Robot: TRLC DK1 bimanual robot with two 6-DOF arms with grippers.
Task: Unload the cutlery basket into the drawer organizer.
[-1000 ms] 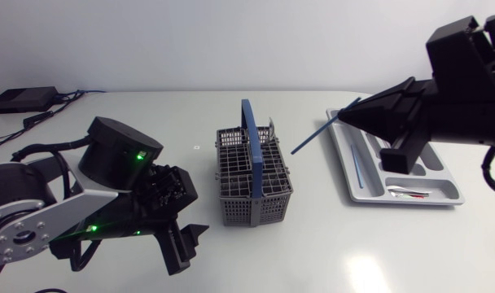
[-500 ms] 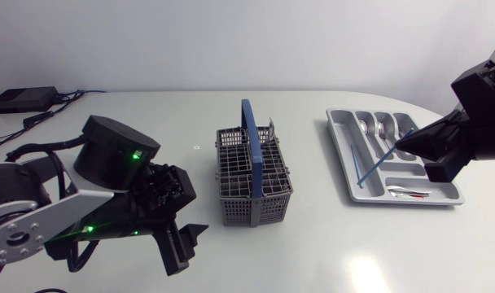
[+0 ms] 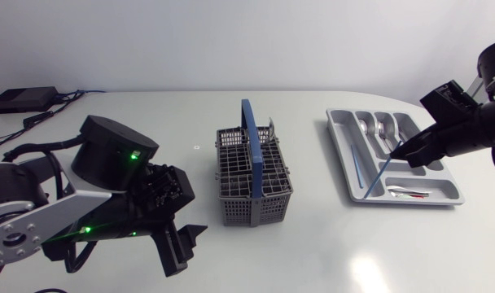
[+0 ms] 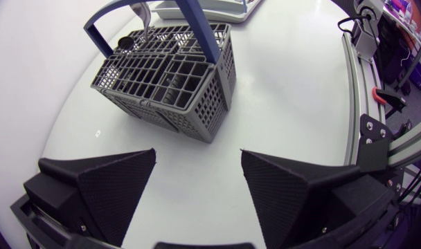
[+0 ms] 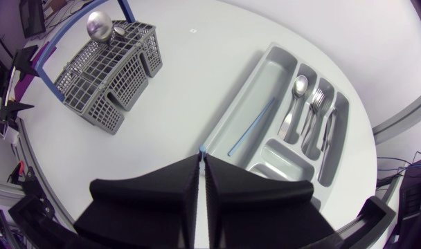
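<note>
Blue stick (image 3: 386,169) in closed right gripper (image 5: 202,160)

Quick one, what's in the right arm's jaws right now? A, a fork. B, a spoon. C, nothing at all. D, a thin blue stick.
D: the right arm's jaws are shut on a thin blue stick, which slants down over the drawer organizer.
</note>
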